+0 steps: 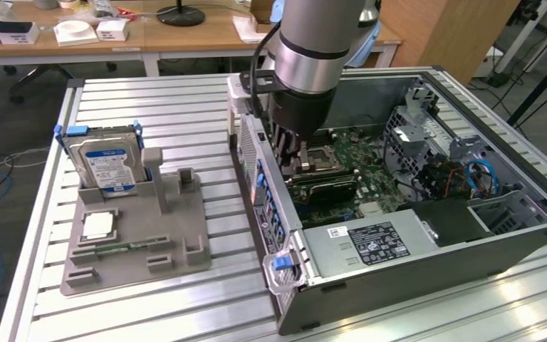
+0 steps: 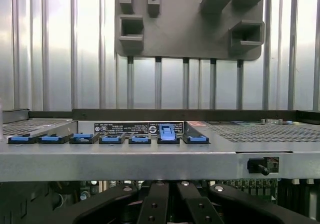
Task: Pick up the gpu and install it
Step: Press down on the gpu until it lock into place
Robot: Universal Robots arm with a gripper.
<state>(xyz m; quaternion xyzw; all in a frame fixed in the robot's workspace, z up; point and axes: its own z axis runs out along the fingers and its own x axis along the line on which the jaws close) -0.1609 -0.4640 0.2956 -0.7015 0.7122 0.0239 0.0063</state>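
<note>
Robot arm reaches down into the open computer case (image 1: 416, 249) lying on a slatted metal table (image 1: 159, 107), its gripper (image 1: 293, 158) low over the motherboard (image 1: 369, 160). Just beside it, inside the case, sits the gpu (image 1: 329, 187), black cooler block up; whether the pincer grips it, or how wide it stands, cannot be told. At the exterior view's left, a grey holder (image 1: 174, 235) carries a hard drive (image 1: 108, 162) and a memory stick (image 1: 122, 247). Blue latches (image 2: 166, 132) line the case's edge in the wrist view
</note>
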